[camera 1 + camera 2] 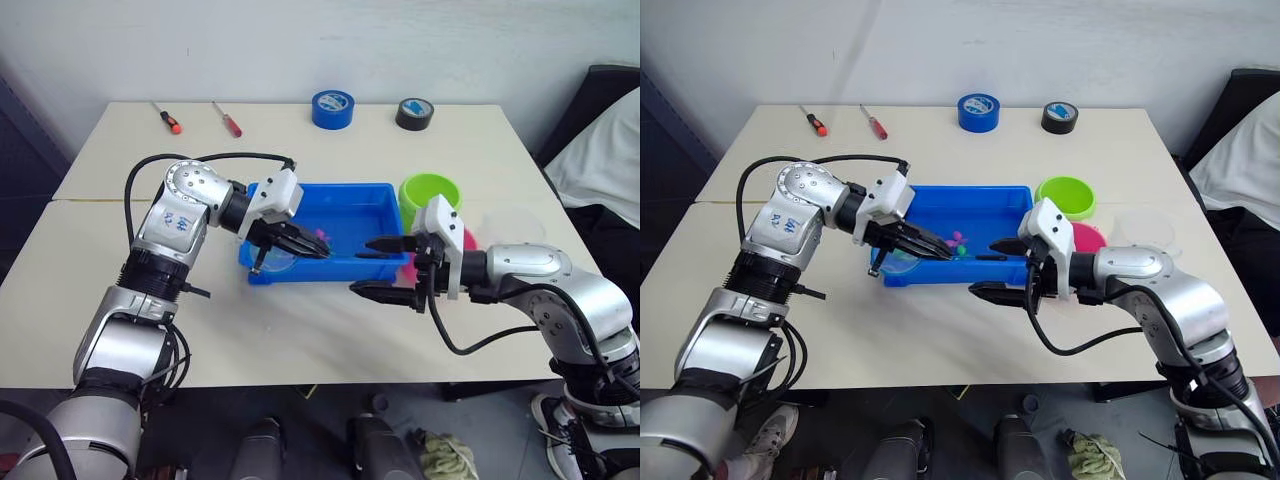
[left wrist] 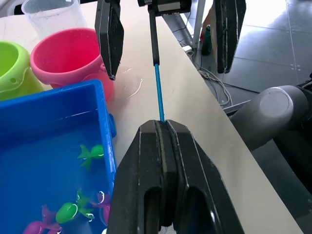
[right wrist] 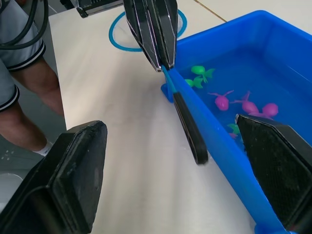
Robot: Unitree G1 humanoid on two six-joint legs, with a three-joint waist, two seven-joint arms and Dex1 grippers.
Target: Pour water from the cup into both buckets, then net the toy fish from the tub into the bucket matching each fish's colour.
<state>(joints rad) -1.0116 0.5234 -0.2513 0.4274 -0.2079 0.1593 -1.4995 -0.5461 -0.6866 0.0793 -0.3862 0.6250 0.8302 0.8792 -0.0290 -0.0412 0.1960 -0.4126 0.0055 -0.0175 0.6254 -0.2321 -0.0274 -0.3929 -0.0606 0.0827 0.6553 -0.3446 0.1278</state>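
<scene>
My left gripper (image 1: 318, 249) is shut on the net's thin stick, over the middle of the blue tub's front edge. The net (image 3: 146, 30) has its blue hoop in the air beneath that gripper, by the tub's front left corner. Its black handle end (image 3: 191, 130) points between the fingers of my right gripper (image 1: 386, 268), which is open and apart from it. Water in the tub holds several toy fish, pink (image 3: 222, 101) and green (image 3: 202, 72). The green bucket (image 1: 430, 192), the pink bucket (image 1: 1087, 238) and the clear cup (image 1: 1145, 228) stand right of the tub.
A blue tape roll (image 1: 332, 108), a black tape roll (image 1: 414, 113) and two red-handled screwdrivers (image 1: 166, 118) lie along the table's far edge. A person in white (image 1: 610, 150) is at the right. Bare tabletop stretches in front of the tub.
</scene>
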